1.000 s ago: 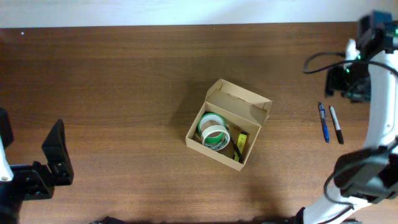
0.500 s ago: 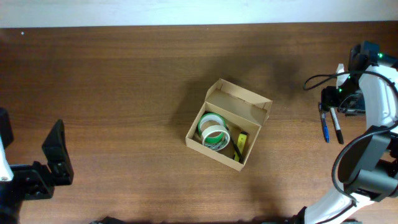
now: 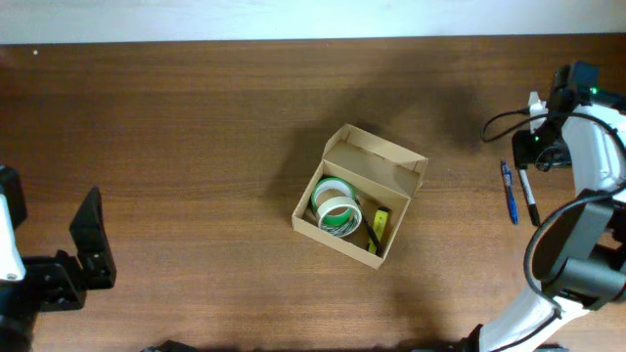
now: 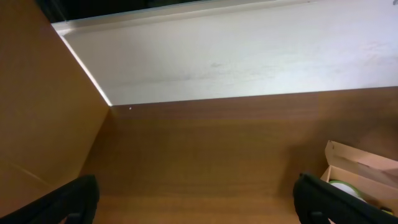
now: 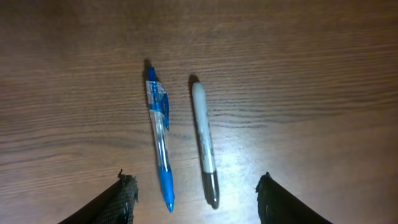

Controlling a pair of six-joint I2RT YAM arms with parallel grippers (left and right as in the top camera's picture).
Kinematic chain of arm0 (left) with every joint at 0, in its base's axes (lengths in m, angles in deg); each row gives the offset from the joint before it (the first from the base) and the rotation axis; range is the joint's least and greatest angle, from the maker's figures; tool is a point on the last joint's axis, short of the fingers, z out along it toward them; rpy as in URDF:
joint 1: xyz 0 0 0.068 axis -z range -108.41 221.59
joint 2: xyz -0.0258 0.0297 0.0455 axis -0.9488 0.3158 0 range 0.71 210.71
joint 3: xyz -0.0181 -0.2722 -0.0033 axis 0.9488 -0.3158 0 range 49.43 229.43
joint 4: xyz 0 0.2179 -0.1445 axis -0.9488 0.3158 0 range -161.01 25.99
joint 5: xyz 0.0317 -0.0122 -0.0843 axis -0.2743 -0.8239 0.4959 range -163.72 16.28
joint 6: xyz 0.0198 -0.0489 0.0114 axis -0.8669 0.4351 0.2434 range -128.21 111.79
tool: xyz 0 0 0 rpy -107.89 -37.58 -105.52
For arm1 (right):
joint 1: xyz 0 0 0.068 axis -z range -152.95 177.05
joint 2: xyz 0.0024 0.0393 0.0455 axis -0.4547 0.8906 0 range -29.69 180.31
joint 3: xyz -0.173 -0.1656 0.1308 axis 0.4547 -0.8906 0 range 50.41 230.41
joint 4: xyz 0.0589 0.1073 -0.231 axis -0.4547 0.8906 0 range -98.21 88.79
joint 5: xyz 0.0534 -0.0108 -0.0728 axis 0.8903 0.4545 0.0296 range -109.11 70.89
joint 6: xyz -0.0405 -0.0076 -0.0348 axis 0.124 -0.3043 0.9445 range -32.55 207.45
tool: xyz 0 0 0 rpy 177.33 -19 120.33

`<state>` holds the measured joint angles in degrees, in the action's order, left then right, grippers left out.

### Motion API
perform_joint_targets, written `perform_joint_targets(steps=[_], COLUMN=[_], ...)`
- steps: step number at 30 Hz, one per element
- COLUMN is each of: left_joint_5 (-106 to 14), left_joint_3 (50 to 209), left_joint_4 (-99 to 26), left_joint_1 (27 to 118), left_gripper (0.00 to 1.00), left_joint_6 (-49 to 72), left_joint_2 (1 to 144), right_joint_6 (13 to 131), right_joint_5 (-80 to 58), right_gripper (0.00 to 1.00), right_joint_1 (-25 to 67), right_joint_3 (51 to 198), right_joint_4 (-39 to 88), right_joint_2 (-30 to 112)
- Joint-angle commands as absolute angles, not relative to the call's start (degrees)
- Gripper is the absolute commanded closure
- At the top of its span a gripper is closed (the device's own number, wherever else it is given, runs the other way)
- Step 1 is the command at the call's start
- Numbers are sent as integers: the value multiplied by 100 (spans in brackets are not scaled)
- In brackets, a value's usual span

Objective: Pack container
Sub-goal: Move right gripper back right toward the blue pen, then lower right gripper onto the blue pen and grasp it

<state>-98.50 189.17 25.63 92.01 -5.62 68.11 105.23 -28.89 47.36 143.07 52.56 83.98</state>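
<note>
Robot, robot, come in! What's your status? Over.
Left gripper open, empty, off to the side. Right gripper open above blue plastic pen and grey marker. Small tan cardboard box open, tape rolls inside. Nothing blocking it.

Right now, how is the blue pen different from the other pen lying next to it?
The blue pen is see-through with blue parts, while the marker is pale grey with a dark end. The blue pen has a clip; the marker is smooth. The blue pen looks a little longer than the marker. Both lie flat on the wooden table, side by side, not touching.
</note>
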Motion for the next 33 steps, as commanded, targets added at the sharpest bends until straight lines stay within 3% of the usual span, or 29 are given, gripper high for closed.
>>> perform_joint_targets(steps=[1,16,23,33], left_joint_5=[-9970,-9970,-9970,-9970], left_joint_3=[18891,18891,18891,18891], left_joint_4=[2563,2563,2563,2563], left_joint_1=[9166,9166,9166,9166], left_gripper=[0,0,0,0], left_joint_6=[-672,-672,-672,-672], left_joint_2=[6846,6846,6846,6846], right_joint_6=[10650,10766,10800,10689], right_joint_5=[-2483,-1820,-1820,-1825], right_gripper=[40,44,57,65], right_joint_1=[4786,4771,4776,4776], right_joint_3=[14189,13970,13962,13765], right_joint_4=[5235,5044,4983,4933], right_joint_2=[8811,9434,9436,9438])
